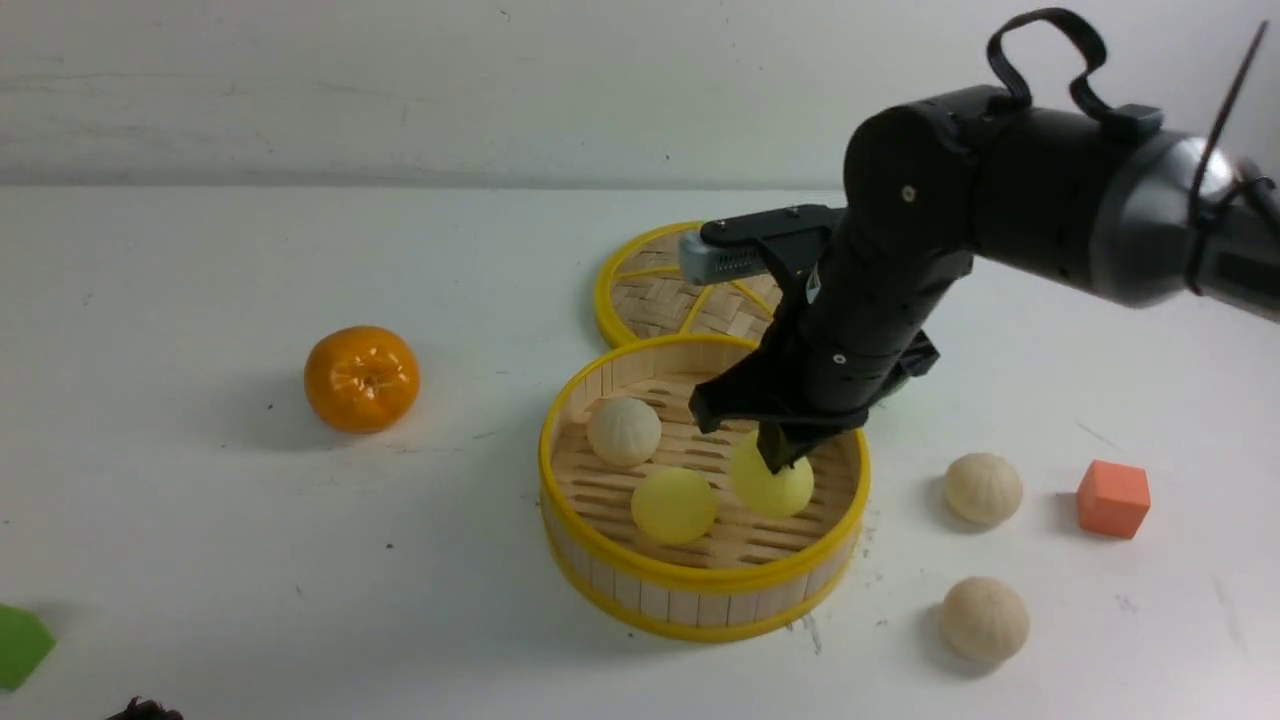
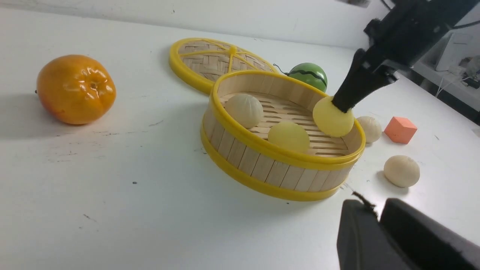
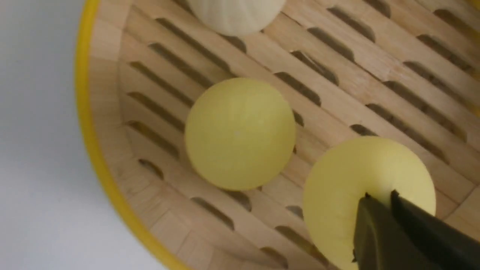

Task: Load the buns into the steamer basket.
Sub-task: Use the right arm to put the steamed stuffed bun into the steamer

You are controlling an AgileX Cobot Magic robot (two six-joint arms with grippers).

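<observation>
In the steamer basket (image 1: 700, 600) on the counter (image 1: 200, 550) lay a cream bun (image 1: 624, 430) and a yellow bun (image 1: 673, 505), apart from each other. Over the basket's right side the right gripper (image 1: 778, 462) had its jaws pressed together, tips touching the top of a second yellow bun (image 1: 792, 490). Right of the basket, a far cream bun (image 1: 983, 488) and a near cream bun (image 1: 985, 619) sat on the counter. The left gripper (image 2: 377, 221) held nothing, and I could not tell whether its jaws were fully closed.

Your right arm (image 1: 1050, 220) reaches in from the right with its wrist bent steeply down. The right tool (image 1: 780, 462) points downward, its jaws pressed together. Your left tool (image 2: 376, 215) has its fingers close together, and you cannot tell whether they touch.
</observation>
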